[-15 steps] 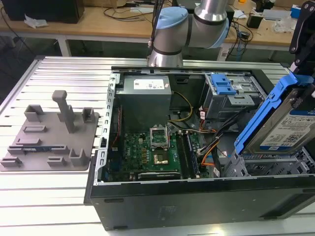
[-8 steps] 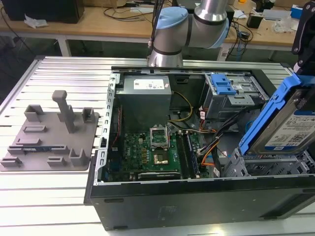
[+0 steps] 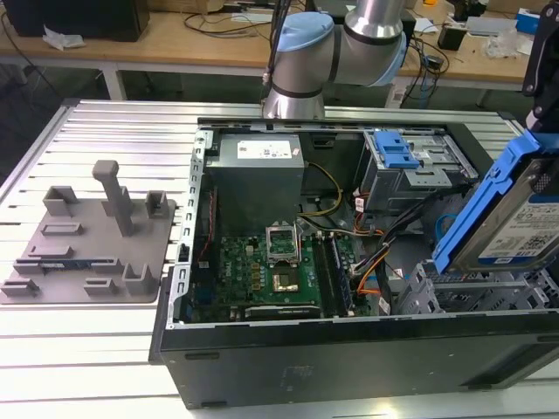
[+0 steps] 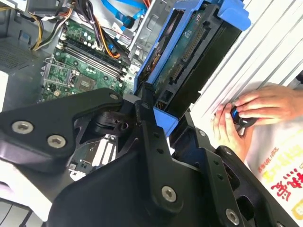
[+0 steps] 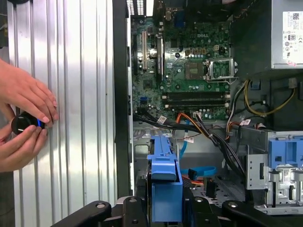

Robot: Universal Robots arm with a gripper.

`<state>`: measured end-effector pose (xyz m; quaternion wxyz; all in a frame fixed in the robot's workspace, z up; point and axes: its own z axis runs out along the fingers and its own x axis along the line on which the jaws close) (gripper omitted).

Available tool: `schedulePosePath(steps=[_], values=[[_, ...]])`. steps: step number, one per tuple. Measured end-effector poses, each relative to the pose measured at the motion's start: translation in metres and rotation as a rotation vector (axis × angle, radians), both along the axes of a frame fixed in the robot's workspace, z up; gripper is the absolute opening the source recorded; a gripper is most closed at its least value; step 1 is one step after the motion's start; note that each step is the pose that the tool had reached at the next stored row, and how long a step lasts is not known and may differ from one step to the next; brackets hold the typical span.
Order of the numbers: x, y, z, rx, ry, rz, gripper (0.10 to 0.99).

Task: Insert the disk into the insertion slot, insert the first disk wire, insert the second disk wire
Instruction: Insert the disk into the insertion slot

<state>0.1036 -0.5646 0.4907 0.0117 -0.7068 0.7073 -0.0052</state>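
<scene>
The disk [image 3: 511,218], a silver drive with a white label in a bright blue caddy, hangs tilted on edge over the case's corner at the exterior view's right. My gripper [image 3: 541,166] is shut on it from above. In the second wrist view the black fingers [image 4: 149,127] clamp the caddy's near end, with the disk [image 4: 189,61] reaching away from them and its connector edge showing. The caddy's narrow blue edge [image 5: 164,184] stands between the fingers [image 5: 128,208]. The insertion slot [image 3: 454,297], a low grey cage with a perforated wall, lies just below the disk.
The open computer case [image 3: 349,349] holds a green motherboard [image 3: 271,271], a grey power-supply box [image 3: 258,161], loose cables and a taller bay with a blue latch [image 3: 397,153]. A grey fixture plate [image 3: 87,244] lies at the exterior view's left. A person's hands [image 5: 23,118] hold a small black knob on the ribbed table.
</scene>
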Motion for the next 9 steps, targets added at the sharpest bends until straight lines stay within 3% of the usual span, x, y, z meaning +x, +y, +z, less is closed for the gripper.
schedulePosePath(steps=[4, 8, 9], values=[[0.0022, -0.0024, -0.0005, 0.013, 0.0006, 0.000, 0.369], [0.0052, -0.0060, -0.0018, 0.026, 0.0125, 0.000, 0.369], [0.0053, -0.0062, -0.0019, 0.028, 0.0130, 0.000, 0.369]])
